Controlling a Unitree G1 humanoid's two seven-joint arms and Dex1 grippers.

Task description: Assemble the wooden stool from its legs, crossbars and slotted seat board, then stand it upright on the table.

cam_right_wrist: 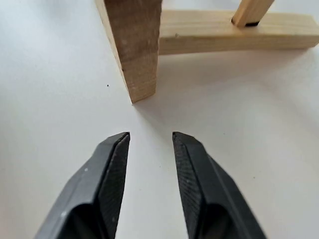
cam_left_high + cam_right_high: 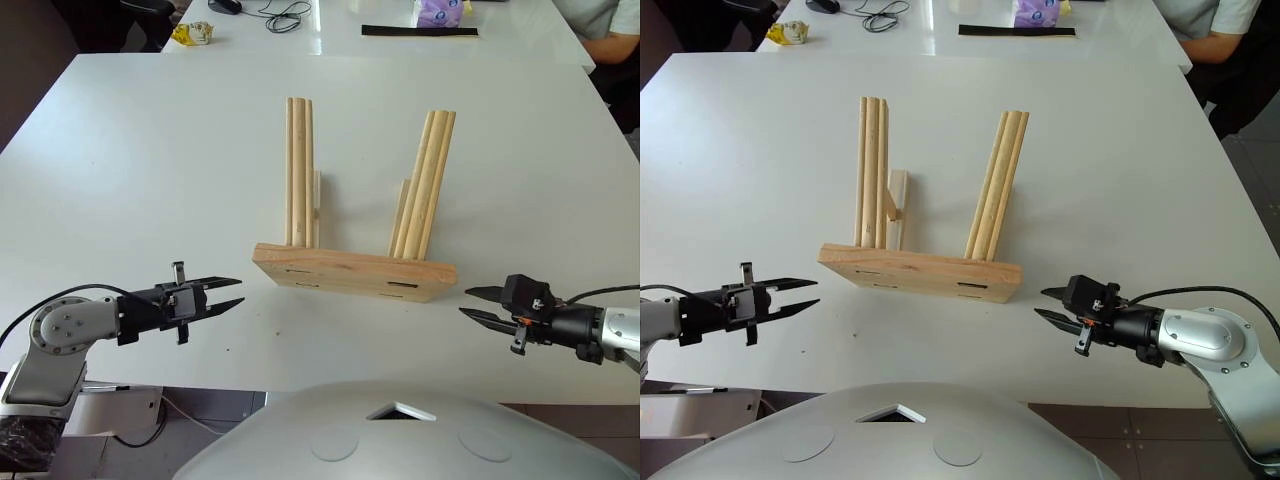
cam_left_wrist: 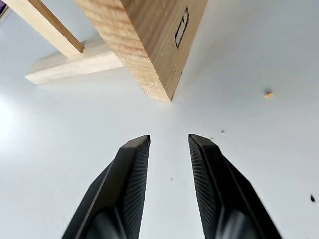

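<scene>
**Flanking the seat board, both jaws open at its two ends**

Left eye view: your stool lies tipped on its side on the table (image 2: 140, 150). The seat board (image 2: 355, 273) stands on edge nearest you, its long axis running left to right. The legs (image 2: 298, 170) point away from you. Your left gripper (image 2: 240, 291) sits off the board's left end and your right gripper (image 2: 464, 301) off its right end. Each aims inward along that axis, and neither is clearly the nearer.

Left wrist view: your fingers (image 3: 130, 174) are spread with nothing between them. The board's end corner lies straight ahead, apart from the tips.

Right wrist view: it is the same here, jaws parted and empty. The board's other end stands dead ahead, with a leg lying flat behind it.

Judging from this, you will need both ends gripped together, then a roll about the board's long axis.
</scene>
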